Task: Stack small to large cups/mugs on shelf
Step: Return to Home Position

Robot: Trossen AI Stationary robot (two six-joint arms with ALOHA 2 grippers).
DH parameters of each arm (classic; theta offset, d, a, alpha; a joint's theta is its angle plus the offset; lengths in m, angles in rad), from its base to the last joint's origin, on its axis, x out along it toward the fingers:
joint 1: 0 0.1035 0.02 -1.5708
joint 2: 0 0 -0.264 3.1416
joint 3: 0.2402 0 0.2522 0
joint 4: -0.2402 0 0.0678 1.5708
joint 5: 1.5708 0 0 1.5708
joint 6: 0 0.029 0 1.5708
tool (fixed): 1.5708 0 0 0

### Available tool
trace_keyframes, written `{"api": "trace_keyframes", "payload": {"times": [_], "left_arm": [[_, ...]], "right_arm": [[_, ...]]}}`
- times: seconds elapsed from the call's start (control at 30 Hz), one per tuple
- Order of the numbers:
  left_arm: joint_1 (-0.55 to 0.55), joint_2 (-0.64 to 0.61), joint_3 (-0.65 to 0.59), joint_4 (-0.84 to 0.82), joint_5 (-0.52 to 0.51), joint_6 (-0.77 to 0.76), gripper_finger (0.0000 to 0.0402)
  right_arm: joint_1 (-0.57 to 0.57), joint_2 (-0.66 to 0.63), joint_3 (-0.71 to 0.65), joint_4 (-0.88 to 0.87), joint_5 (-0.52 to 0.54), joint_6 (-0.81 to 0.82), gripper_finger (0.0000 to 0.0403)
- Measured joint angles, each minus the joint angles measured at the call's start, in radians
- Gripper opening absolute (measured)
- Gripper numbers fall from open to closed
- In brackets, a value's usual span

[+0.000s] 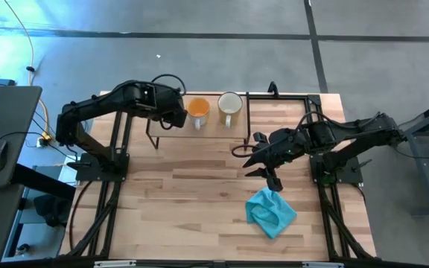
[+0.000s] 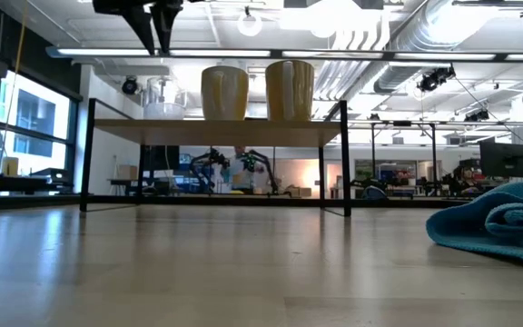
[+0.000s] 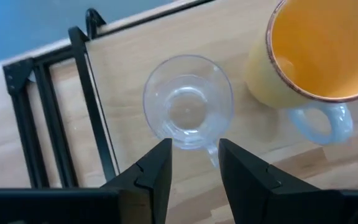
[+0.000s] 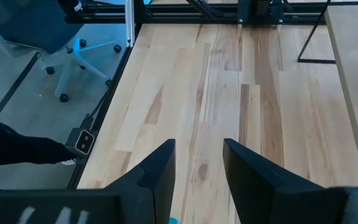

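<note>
Left hand (image 3: 194, 149) is above the left end of the shelf (image 2: 271, 133), fingers parted and holding nothing, directly over the small clear glass cup (image 3: 188, 102). On the shelf we see the glass cup, orange mug (image 1: 198, 109) and cream-white mug (image 1: 230, 104) upright in a row from left to right, side by side, mug handles to the near side. Right hand (image 4: 197, 149) hangs over the bench (image 1: 170, 216) right of centre, fingers parted and empty, teal cloth (image 1: 271, 211) just near of it.
</note>
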Motion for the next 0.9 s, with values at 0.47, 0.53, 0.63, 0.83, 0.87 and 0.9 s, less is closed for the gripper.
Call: {"api": "trace_keyframes", "payload": {"times": [0.47,0.53,0.63,0.83,0.87,0.9], "left_arm": [[-0.007,-0.034,-0.116,0.03,-0.088,0.018,0.012],[-0.014,-0.075,-0.116,0.079,-0.111,0.05,0.012],[-0.032,-0.148,-0.116,0.184,-0.123,0.138,0.012],[-0.152,-0.318,-0.114,0.387,-0.128,0.344,0.012],[-0.189,-0.345,-0.114,0.419,-0.126,0.378,0.012],[-0.224,-0.367,-0.115,0.437,-0.124,0.405,0.012]], "right_arm": [[0.001,-0.023,0.0,0.052,-0.021,-0.019,0.0126],[-0.001,-0.036,0.0,0.09,-0.021,-0.032,0.0126],[-0.014,-0.053,0.0,0.154,-0.021,-0.069,0.0126],[-0.05,-0.072,0.0,0.251,-0.02,-0.093,0.0126],[-0.056,-0.074,0.0,0.275,-0.02,-0.094,0.0126],[-0.062,-0.076,0.0,0.301,-0.02,-0.095,0.0126]]}}
